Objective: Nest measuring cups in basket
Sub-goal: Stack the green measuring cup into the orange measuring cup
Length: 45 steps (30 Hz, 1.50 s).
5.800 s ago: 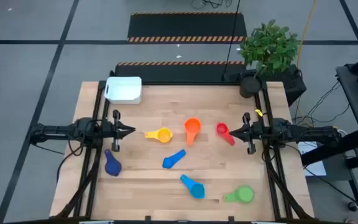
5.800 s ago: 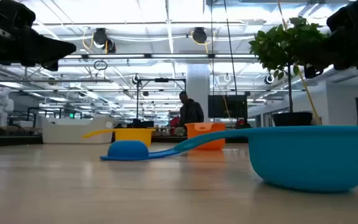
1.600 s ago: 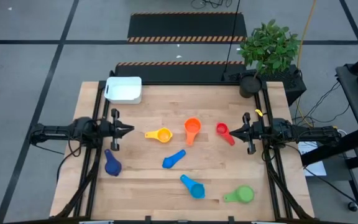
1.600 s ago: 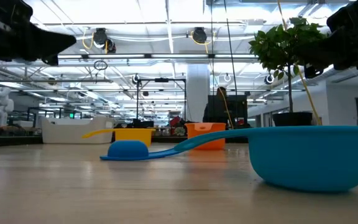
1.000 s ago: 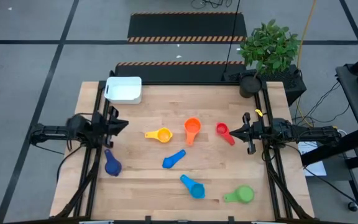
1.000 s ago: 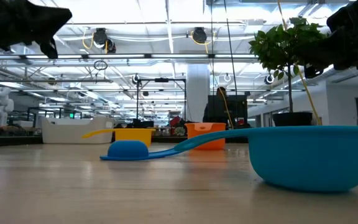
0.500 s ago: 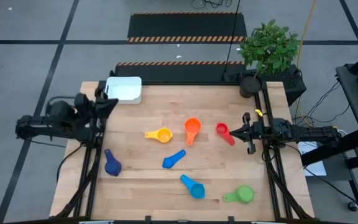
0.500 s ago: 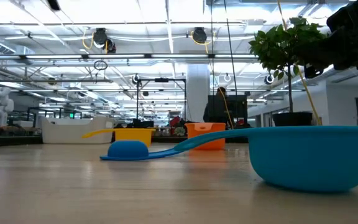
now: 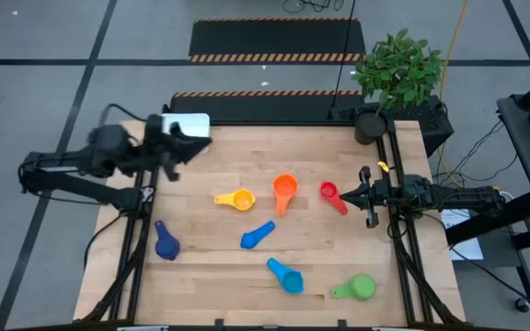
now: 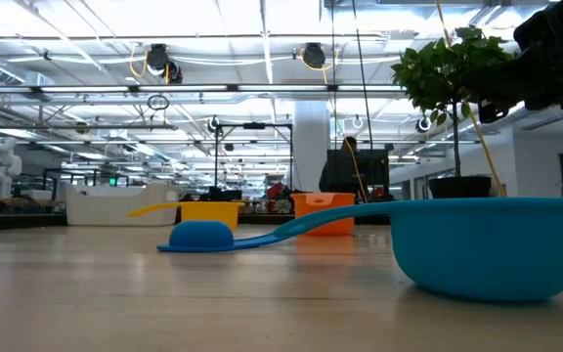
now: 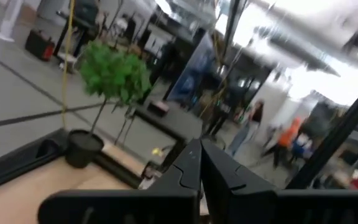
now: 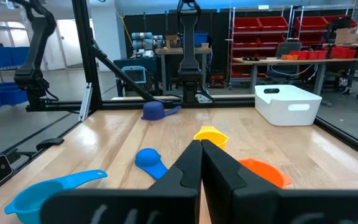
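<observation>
Your left gripper (image 9: 191, 140) has swung up and back from the table's left edge, where it sat level a few seconds ago; it now hangs over the near side of the white basket (image 9: 194, 120) at the back-left corner, fingers pinched together on nothing. Nothing else has shifted: every cup lies where it did. The yellow cup (image 9: 241, 199) points its handle left along the table's width, and the orange cup (image 9: 285, 188) points its handle toward the front. The red cup (image 9: 329, 192) trails its handle toward the front right, close to your right gripper (image 9: 347, 194). The mid-table blue cup (image 9: 250, 240) runs its handle diagonally back and right, while the dark blue cup (image 9: 166, 245) at the left aims its handle toward the back. The light blue cup (image 9: 290, 280) near the front reaches its handle back-left, and the green cup (image 9: 362, 287) at the front right points its handle left. Your left arm now reaches in at an angle from outside the table's left side, elbow out. Your right arm lies level at the right edge, gripper clenched and empty, aimed toward the middle.
</observation>
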### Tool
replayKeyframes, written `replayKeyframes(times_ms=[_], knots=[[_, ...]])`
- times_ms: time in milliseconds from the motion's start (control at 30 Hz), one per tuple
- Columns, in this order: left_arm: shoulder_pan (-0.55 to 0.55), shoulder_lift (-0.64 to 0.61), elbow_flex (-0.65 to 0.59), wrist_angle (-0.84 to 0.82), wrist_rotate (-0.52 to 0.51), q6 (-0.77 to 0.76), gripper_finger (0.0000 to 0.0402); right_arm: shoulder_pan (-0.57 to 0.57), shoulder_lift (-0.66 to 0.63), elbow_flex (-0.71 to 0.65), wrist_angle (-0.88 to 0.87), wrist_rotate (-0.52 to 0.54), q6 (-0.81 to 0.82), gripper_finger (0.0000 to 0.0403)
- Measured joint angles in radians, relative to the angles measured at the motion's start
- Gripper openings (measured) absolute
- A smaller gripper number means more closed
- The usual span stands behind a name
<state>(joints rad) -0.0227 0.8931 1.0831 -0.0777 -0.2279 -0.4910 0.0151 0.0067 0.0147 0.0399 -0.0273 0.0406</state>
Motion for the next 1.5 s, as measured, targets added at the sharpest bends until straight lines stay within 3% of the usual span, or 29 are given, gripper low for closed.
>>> replayKeyframes(times_ms=[233,433,633,733,800,933,1067,1300,1500], knots=[[0.0,0.108,0.057,-0.038,0.088,0.011,0.0003,0.0,0.0,0.0,0.016,0.0,0.028,0.0],[0.002,0.116,0.057,-0.077,0.097,0.032,0.0019,0.0,0.001,0.0,0.15,0.0,0.357,0.0],[0.025,0.112,0.057,-0.097,0.098,0.086,0.0008,0.0,0.008,0.0,0.378,0.104,0.982,0.0],[0.037,0.113,0.057,-0.109,0.099,0.093,0.0004,0.0,0.03,0.018,0.479,0.106,1.039,0.0],[0.047,0.113,0.057,-0.115,0.099,0.094,0.0005,0.001,0.065,0.06,0.432,0.103,1.063,0.0],[0.054,0.113,0.057,-0.135,0.099,0.09,0.0021,0.031,0.238,0.295,0.209,0.101,1.051,0.0],[0.056,0.113,0.057,-0.177,0.099,0.089,0.0031,0.07,0.527,0.564,0.012,0.036,1.023,0.0],[0.055,0.113,0.057,-0.243,0.099,0.063,0.0032,0.143,1.014,0.969,-0.329,-0.194,1.044,0.0],[0.054,0.113,0.057,-0.272,0.154,0.034,0.0033,0.206,1.265,1.096,-0.397,-0.427,1.006,0.0019]])
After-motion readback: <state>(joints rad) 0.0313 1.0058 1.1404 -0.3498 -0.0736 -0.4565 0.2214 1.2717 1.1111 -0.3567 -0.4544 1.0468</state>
